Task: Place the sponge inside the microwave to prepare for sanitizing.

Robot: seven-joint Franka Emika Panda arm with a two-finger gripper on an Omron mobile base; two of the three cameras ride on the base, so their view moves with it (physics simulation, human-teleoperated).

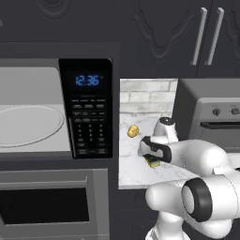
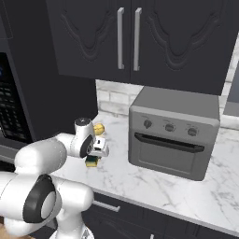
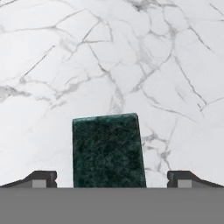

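My two-finger pincer [image 3: 112, 179] hung spread wide over the white, grey-veined marble counter [image 3: 166, 65], pinching nothing, its dark fingertips [image 3: 41, 178] standing well out to either side of the small rectangular sponge [image 3: 108, 151], dark green scouring face up. In the hand view the sponge sat squarely between the tips with bare marble on both flanks, and its long axis ran away from the camera, across the line joining the two tips, so the fingers faced its long sides and I judged a plain closing would take it across the short width. How much height I had left above it I could not tell. From the left base view the sponge [image 1: 153, 161] lay on the near part of the counter under the hand, its yellow body showing beneath the green. The large grey built-in microwave [image 1: 51, 110], door open on a pale interior with its round turntable, stood to the left of the counter and higher, so I reckoned the carry would run leftward and up.
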